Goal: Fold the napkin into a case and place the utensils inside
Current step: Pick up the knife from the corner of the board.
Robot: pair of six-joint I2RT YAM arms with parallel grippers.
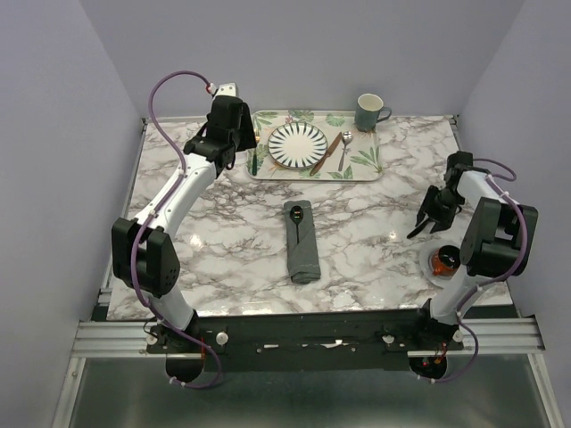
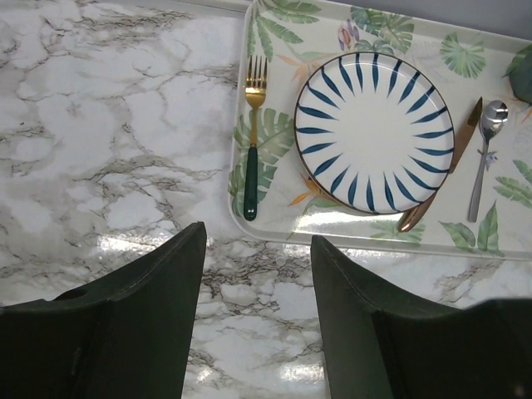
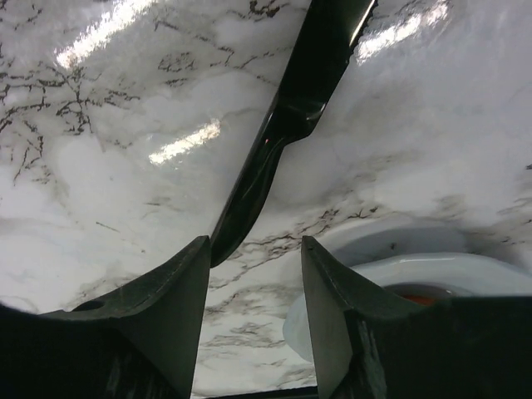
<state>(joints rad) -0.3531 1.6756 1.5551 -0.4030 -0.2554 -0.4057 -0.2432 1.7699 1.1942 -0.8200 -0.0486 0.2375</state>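
Note:
The napkin lies as a long narrow dark grey case (image 1: 302, 245) on the middle of the marble table, and a dark spoon-shaped head (image 1: 296, 214) shows at its far end. On the leaf-print tray (image 1: 361, 165) a gold fork with a green handle (image 2: 253, 141) lies left of the striped plate (image 2: 374, 131). A brownish knife (image 2: 440, 179) and a silver spoon (image 2: 484, 150) lie right of the plate. My left gripper (image 2: 258, 241) hovers open over bare marble just short of the fork's handle; in the top view the left gripper (image 1: 234, 147) is at the tray's left end. My right gripper (image 1: 426, 223) is open and empty at the far right.
A green mug (image 1: 370, 111) stands at the tray's back right corner. A small white dish (image 3: 399, 274) with something orange in it sits beside my right fingers, near the right arm's base. The table's edges run close on both sides.

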